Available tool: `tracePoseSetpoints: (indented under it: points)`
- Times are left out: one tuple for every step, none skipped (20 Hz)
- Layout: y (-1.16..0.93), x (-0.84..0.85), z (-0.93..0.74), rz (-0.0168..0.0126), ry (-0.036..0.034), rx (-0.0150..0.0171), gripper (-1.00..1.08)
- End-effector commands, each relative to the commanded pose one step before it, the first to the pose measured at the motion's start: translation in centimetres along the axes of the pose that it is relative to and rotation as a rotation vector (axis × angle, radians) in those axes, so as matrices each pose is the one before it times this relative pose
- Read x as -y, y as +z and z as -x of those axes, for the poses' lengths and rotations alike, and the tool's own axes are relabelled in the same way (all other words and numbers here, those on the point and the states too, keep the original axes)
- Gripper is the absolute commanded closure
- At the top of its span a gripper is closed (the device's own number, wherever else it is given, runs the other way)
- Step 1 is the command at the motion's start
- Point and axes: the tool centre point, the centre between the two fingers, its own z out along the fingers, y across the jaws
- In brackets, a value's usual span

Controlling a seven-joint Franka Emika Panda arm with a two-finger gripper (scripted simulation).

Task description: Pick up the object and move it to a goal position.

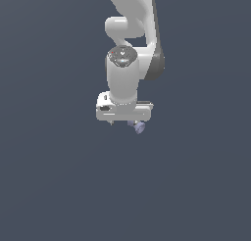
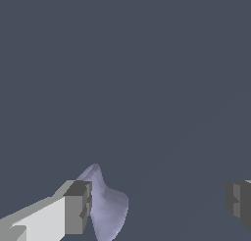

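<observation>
Exterior view: white Panda arm (image 1: 131, 19) comes down from above, wrist upright, gripper (image 1: 125, 121) low over plain dark floor (image 1: 49, 186).
Floor: flat, uniform slate grey in both views; no goal marker seen anywhere.
Gripper: jaws wide apart, holding nothing; in wrist view one grey finger pad (image 2: 78, 207) sits against the spool, other finger (image 2: 239, 204) well apart at the far edge of frame.
Spool: small lavender-blue spool (image 1: 138, 127) on the floor, just under the gripper body, toward the exterior view's right; flared disc end visible, stem mostly hidden.
Step in hand: likely pre-grasp alignment, object not yet lifted.
Doing it well: spool off-centre between the fingers, hugging one pad; shift gripper sideways toward it so it lands mid-gap, then descend and close. Closing as is would probably drag or tip it. Aim pads at the stem, not the flared disc, if reachable; sloped flare looks prone to squeezing out.
Wrist view only: full jaw gap, off-centre offset, spool (image 2: 105, 208) contour against the pad.
Exterior view only: arm pose, gripper height over the floor; fingers largely hidden there behind the hand body.
Unclear: whether near pad truly touches the spool or only overlaps it in view.
</observation>
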Motion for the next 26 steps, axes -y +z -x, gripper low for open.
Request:
tracePoseSetpoints:
  points:
    - [0.0,-0.001,0.0,0.0,0.0,0.0,-0.92]
    - [0.008,-0.053,-0.011,0.0,0.0,0.0,-0.92]
    - [-0.018,-0.232,-0.019,0.00102,0.00153,-0.00065,-0.92]
    - [-0.01,-0.347,-0.037,0.00118,0.00181,-0.00075,-0.92]
    - [-0.016,-0.487,-0.048,0.00173,0.00262,-0.00107,-0.92]
    - [-0.018,-0.618,-0.057,0.00218,0.00327,-0.00131,-0.92]
    - [-0.016,-0.642,-0.056,0.00228,0.00335,-0.00132,-0.92]
    - [-0.013,-0.504,-0.04,0.00183,0.00265,-0.00103,-0.92]
    - [-0.009,-0.357,-0.027,0.00131,0.00187,-0.00072,-0.92]
    - [-0.004,-0.21,-0.015,0.00077,0.00107,-0.00041,-0.92]
    - [0.007,-0.05,-0.008,0.0,0.0,0.0,-0.92]
    - [-0.008,0.058,0.009,0.0,0.0,0.0,-0.92]
    - [0.001,0.111,0.008,-0.00039,-0.00053,0.00021,-0.92]
    - [0.008,0.029,0.006,-0.00013,-0.00067,0.00007,-0.92]
    - [0.023,0.017,0.018,0.00001,-0.00195,-0.00002,-0.92]
    - [0.042,0.036,0.035,0.00004,-0.00372,-0.00005,-0.92]
    - [0.063,0.064,0.054,0.0,-0.00561,-0.00005,-0.92]
    - [0.085,0.099,0.073,-0.00005,-0.0076,-0.00004,-0.92]
    - [0.106,0.133,0.091,-0.00009,-0.00954,-0.00004,-0.92]
    - [0.126,0.163,0.109,-0.00013,-0.01143,-0.00004,-0.92]
    - [0.146,0.194,0.125,-0.00016,-0.0133,-0.00005,-0.92]
    - [0.164,0.219,0.14,-0.00018,-0.01503,-0.00007,-0.92]
    - [0.182,0.243,0.155,-0.00019,-0.0168,-0.00009,-0.92]
    - [0.2,0.268,0.169,-0.0002,-0.01855,-0.00012,-0.92]
    - [0.217,0.297,0.183,-0.00023,-0.02032,-0.00015,-0.92]
    - [0.235,0.33,0.197,-0.00027,-0.02222,-0.00017,-0.92]
